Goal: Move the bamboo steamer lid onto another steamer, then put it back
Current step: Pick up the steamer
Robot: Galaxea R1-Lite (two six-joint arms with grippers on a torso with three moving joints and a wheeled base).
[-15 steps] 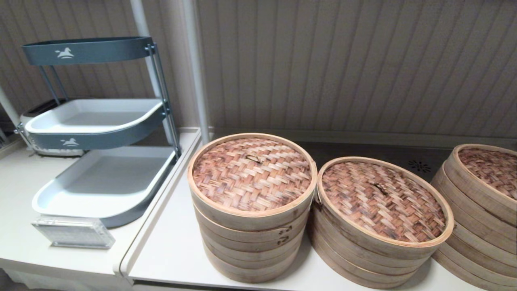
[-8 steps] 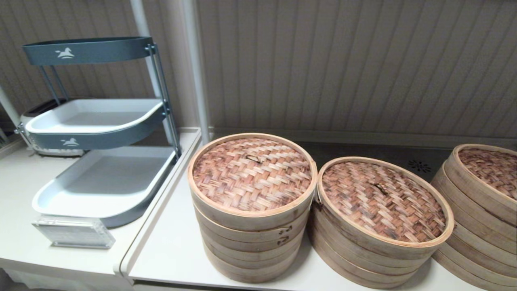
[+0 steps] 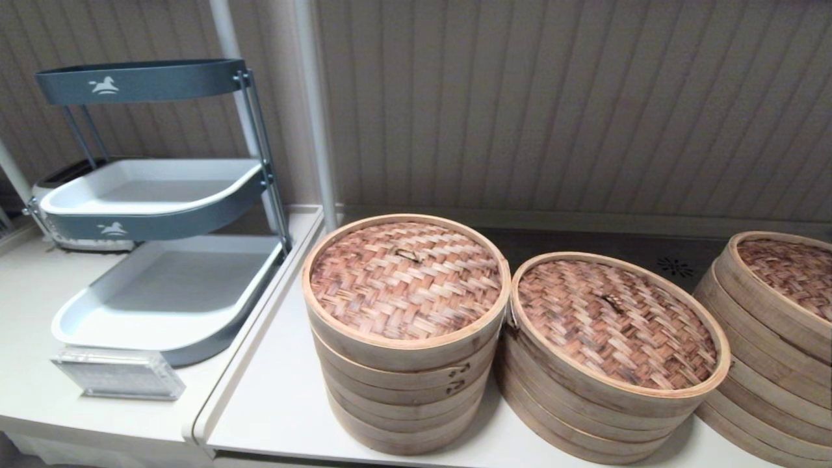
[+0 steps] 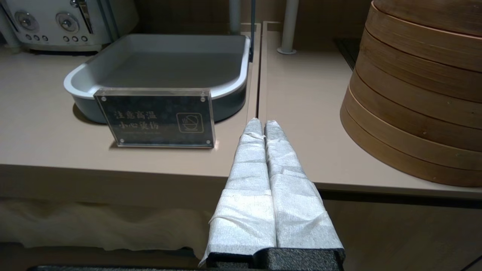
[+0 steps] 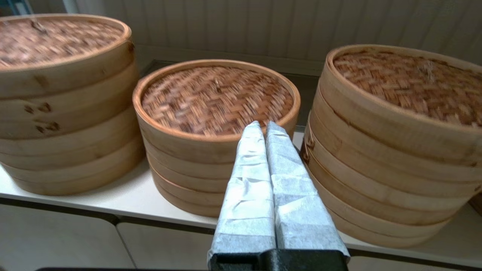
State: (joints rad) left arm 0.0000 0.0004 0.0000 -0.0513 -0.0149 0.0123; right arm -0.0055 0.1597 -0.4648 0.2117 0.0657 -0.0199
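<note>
Bamboo steamer lid [image 5: 216, 99] sits beyond the closed right hand [image 5: 262, 128].

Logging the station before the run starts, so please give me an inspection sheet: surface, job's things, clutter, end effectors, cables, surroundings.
Surface: pale counter, two sections meeting at a seam.
Job's things: left steamer, middle steamer and right steamer stand in a row; all are lidded, middle lid included; none is open.
Clutter: tiered tray rack, acrylic sign, toaster, all on the left section.
End effectors: left end effector shut, at the counter's front edge near the sign; right end effector shut, facing the middle steamer; both hold nothing.
Cables: nothing seen.
Surroundings: panelled wall, white pole.
</note>
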